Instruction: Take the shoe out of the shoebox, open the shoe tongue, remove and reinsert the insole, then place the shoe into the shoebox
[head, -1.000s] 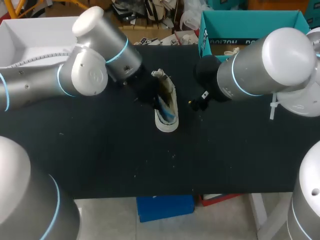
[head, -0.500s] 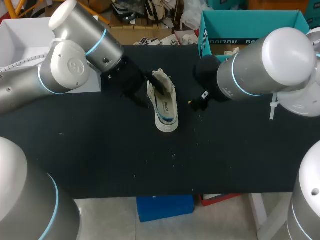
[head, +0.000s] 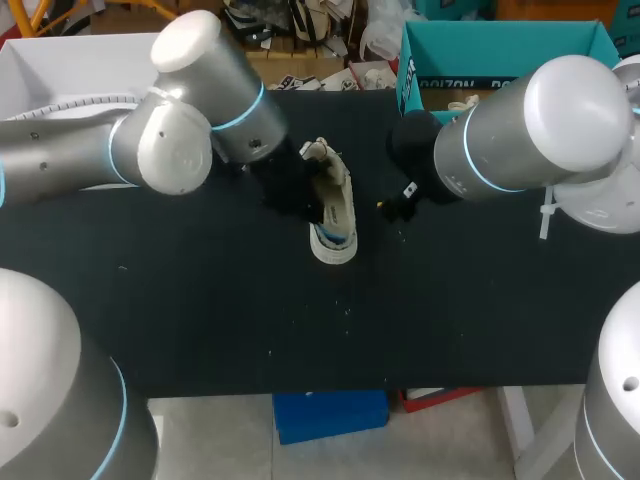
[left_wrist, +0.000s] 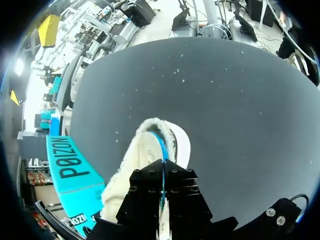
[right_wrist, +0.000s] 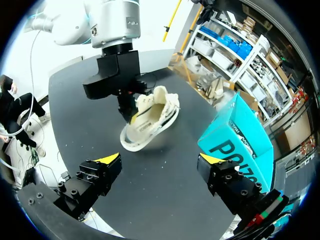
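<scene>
The left gripper (left_wrist: 162, 186), clamped on the insole (left_wrist: 160, 146) inside the shoe (left_wrist: 129, 170), should slide it flat toward the toe while the right gripper (right_wrist: 160, 160), spread apart, stays clear of the shoe.

Robot lab: 2 arms (head: 180, 140), black table (head: 200, 320)

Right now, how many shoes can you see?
1: the shoe stands mid-table, left gripper at its opening. Inside the teal shoebox is mostly hidden, so another could be there.
</scene>
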